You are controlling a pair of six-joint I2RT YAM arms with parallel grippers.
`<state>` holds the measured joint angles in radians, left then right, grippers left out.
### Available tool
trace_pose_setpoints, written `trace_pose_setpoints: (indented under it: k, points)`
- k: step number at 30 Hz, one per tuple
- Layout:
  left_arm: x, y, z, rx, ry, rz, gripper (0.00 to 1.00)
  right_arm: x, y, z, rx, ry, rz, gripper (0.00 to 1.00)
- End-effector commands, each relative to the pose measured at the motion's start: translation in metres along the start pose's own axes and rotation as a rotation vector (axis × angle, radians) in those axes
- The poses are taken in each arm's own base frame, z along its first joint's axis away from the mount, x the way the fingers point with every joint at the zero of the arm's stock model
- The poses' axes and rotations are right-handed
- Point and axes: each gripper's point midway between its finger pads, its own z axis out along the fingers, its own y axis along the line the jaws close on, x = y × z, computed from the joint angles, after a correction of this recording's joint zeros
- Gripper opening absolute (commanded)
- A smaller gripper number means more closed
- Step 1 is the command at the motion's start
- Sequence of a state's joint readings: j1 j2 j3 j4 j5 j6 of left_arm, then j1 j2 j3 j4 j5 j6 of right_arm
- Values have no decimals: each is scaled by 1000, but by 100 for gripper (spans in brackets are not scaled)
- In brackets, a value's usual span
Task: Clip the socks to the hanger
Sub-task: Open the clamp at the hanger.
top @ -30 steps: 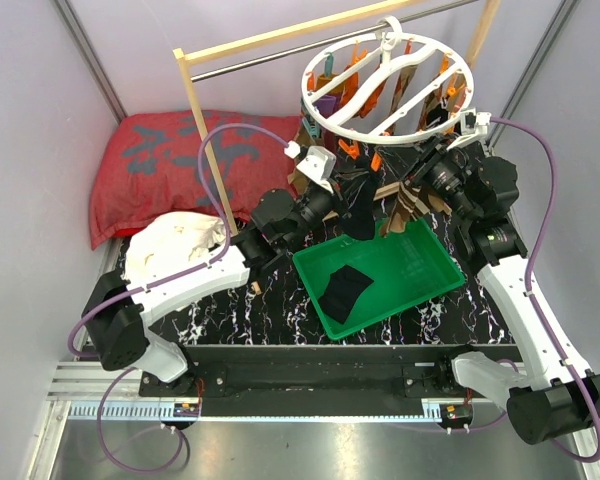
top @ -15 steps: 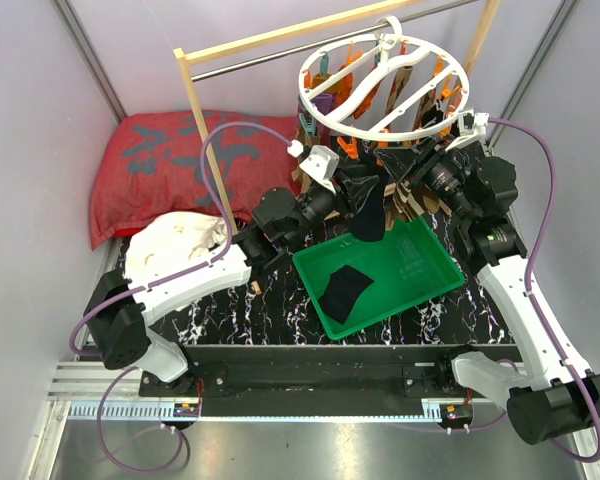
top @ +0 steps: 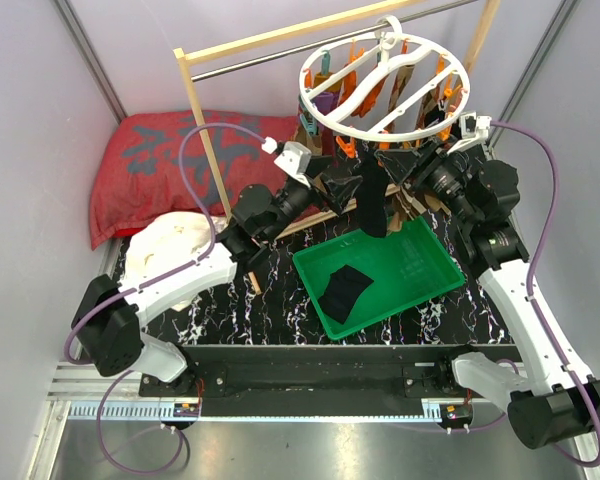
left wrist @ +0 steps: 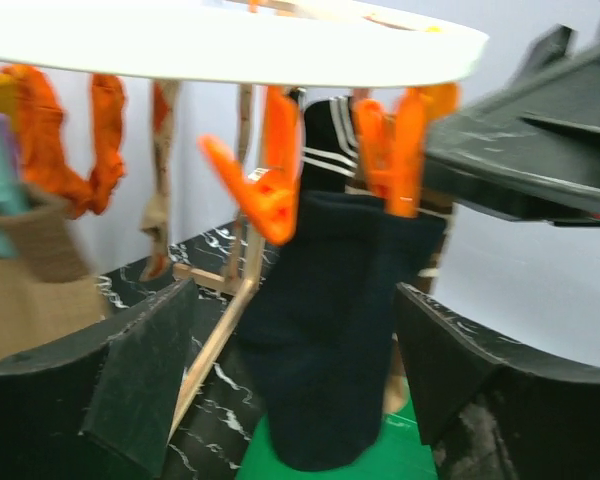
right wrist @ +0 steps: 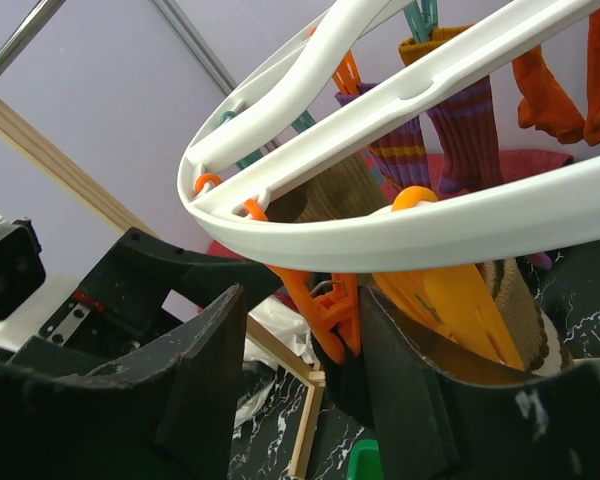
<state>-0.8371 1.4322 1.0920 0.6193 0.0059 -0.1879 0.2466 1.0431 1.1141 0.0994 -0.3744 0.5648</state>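
Navy sock [top: 373, 205] hangs at the 6 o'clock rim of the hanger [top: 304, 78], under an orange clip [left wrist: 400, 150]. The left gripper [left wrist: 300, 380] is released, fingers wide either side of the sock, backing away to the left. The right gripper [right wrist: 305, 340] straddles likely that same clip, but I can't tell if it's squeezing. It's cramped under the ring. There's open room at 6 o'clock over the green tray [top: 415, 265], where a spare sock [top: 343, 290] lies.

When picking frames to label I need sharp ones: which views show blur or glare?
Left wrist: the hanger ring is blown out to flat white, and the orange clips and the socks at left are smeared. Right wrist: ring and clips are crisp. Top external: sharp and evenly lit.
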Motion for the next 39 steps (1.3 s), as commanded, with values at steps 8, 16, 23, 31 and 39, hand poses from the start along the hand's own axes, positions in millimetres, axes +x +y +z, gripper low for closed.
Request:
trace_pose_setpoints:
  k: [8,16,23,31,39]
  points:
    - [-54,9,7,151,-137,-26,88,-15,9,-11,-6,-54,-53,68]
    - [-54,-3,28,246,-128,-35,82,-18,19,-23,-26,-60,-96,79]
    - [-49,-1,37,241,-128,-36,65,-26,44,-39,-107,-73,-159,80]
    - [-52,-2,33,243,-145,-41,33,-25,69,-41,-227,-12,-184,79]
    - [-51,-11,30,214,-148,12,15,-19,80,-32,-306,67,-162,77]
